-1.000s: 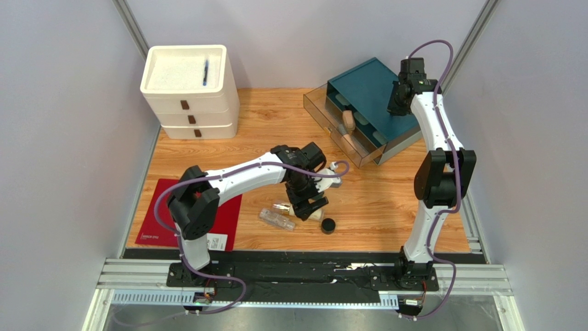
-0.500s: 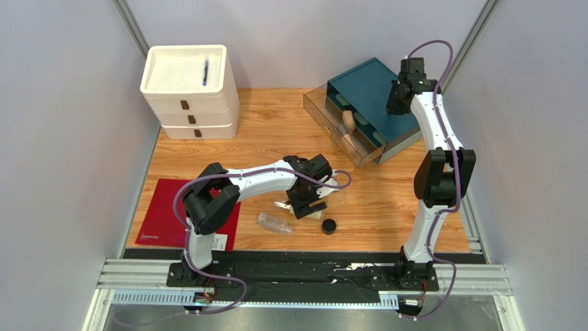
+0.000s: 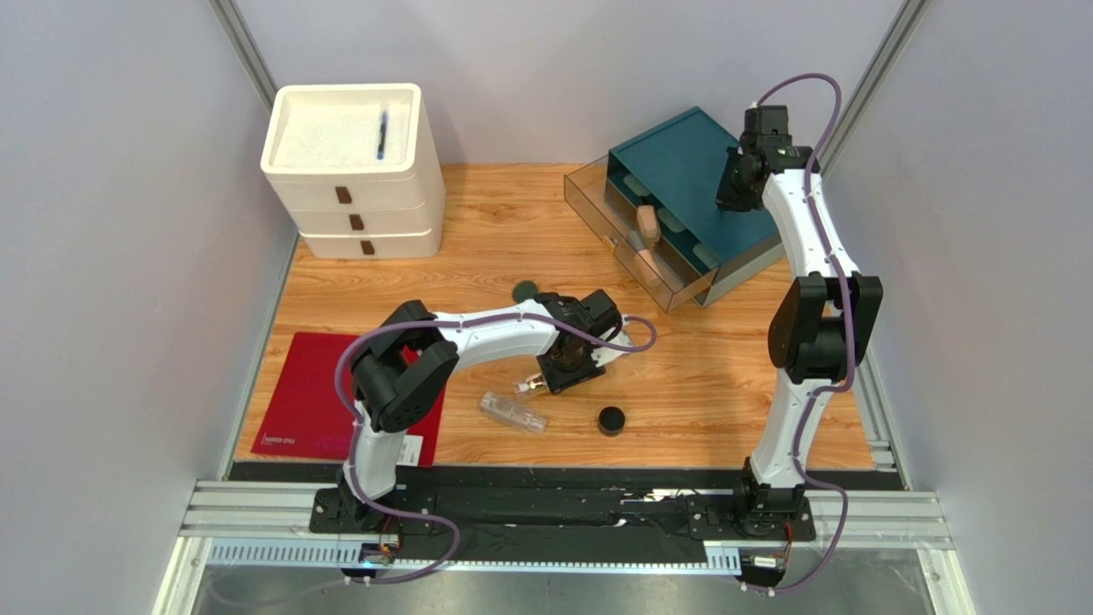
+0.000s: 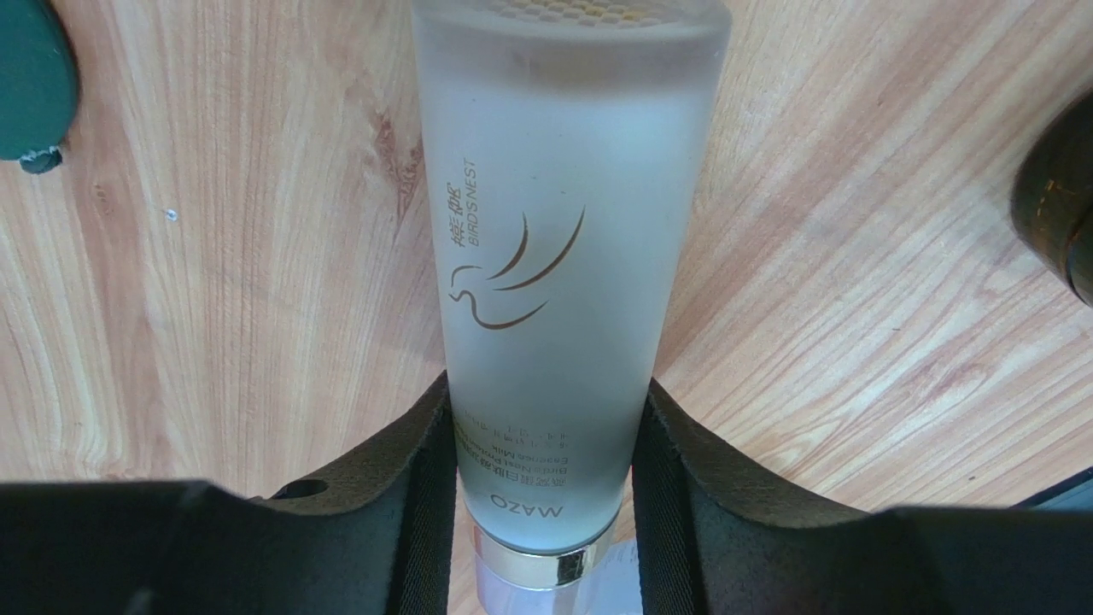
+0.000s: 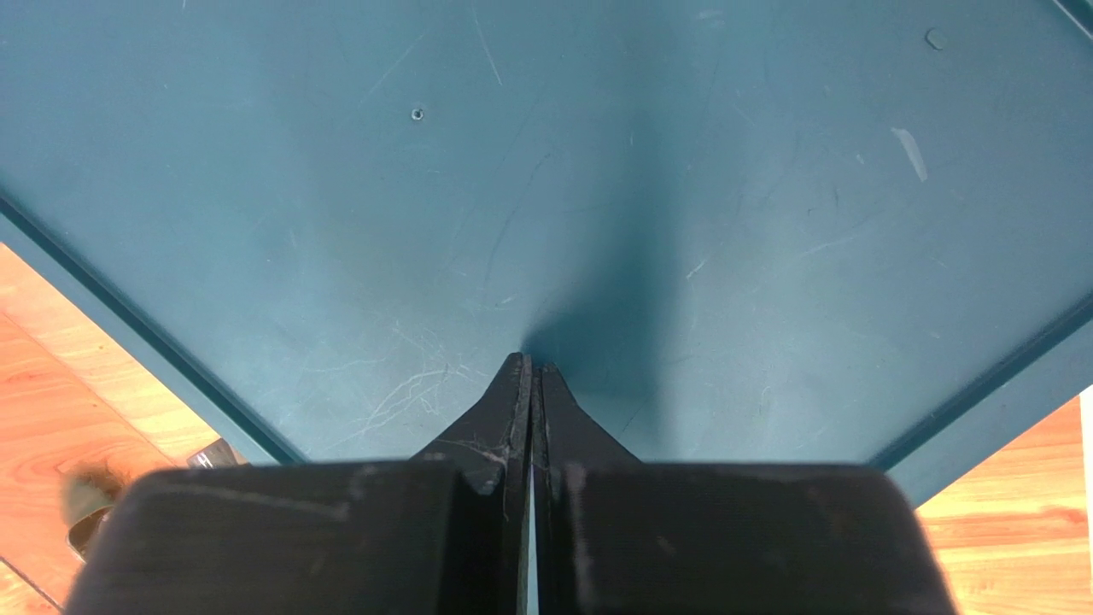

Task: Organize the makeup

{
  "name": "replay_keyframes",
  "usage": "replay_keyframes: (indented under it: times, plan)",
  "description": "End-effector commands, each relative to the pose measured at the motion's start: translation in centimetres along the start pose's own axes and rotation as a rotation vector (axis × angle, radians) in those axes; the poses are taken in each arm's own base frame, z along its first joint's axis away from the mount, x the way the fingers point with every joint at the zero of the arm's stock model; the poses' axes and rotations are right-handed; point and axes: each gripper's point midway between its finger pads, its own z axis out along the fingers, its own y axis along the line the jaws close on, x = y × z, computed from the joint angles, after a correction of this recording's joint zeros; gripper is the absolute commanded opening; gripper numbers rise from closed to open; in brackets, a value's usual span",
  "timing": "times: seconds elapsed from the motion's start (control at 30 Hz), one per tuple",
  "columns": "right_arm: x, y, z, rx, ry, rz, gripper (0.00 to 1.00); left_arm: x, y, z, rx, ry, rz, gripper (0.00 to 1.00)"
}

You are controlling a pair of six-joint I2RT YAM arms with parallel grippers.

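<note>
A frosted cream bottle (image 4: 565, 231) with a gold neck lies on the wooden table, and my left gripper (image 4: 543, 417) is shut on its body near the neck, a finger pressed to each side. From above, the left gripper (image 3: 566, 368) covers most of it; only the bottle's neck end (image 3: 527, 383) pokes out. A clear bottle (image 3: 513, 411) lies just below-left, a black round jar (image 3: 611, 419) to the lower right, and a dark-green disc (image 3: 524, 292) further back. A beige bottle (image 3: 649, 227) stands in the open organizer drawer. My right gripper (image 5: 529, 369) is shut and empty over the teal lid.
The teal organizer (image 3: 680, 167) sits at the back right with clear drawers pulled out. A white drawer unit (image 3: 353, 192) at the back left carries a blue pen (image 3: 381, 132) on top. A red mat (image 3: 308, 408) lies at the front left. The green disc's edge (image 4: 28, 77) shows top left.
The left arm swung in low over the cream bottle and its jaws narrowed onto it. The dark-green disc behind came into view. The right arm stayed put.
</note>
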Motion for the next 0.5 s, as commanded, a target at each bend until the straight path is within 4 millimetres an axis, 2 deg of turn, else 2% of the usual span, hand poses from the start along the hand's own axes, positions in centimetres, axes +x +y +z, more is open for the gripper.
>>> replay_keyframes:
  times: [0.0,0.23,0.37,0.47]
  plan:
    - [3.9,-0.2,2.3,0.011,0.146,0.007,0.00,-0.6,1.3,1.1,-0.064,0.006,-0.001,0.00]
    - [4.1,-0.3,2.4,0.012,0.154,0.005,0.00,-2.3,2.1,-0.5,-0.091,-0.045,0.006,0.00]
    - [4.0,-0.3,2.4,0.011,0.153,0.005,0.00,-3.8,3.0,-2.7,-0.130,-0.098,0.003,0.00]
    - [4.0,-0.3,2.4,0.012,0.151,0.008,0.00,-5.0,3.9,-5.5,-0.167,-0.162,-0.005,0.00]
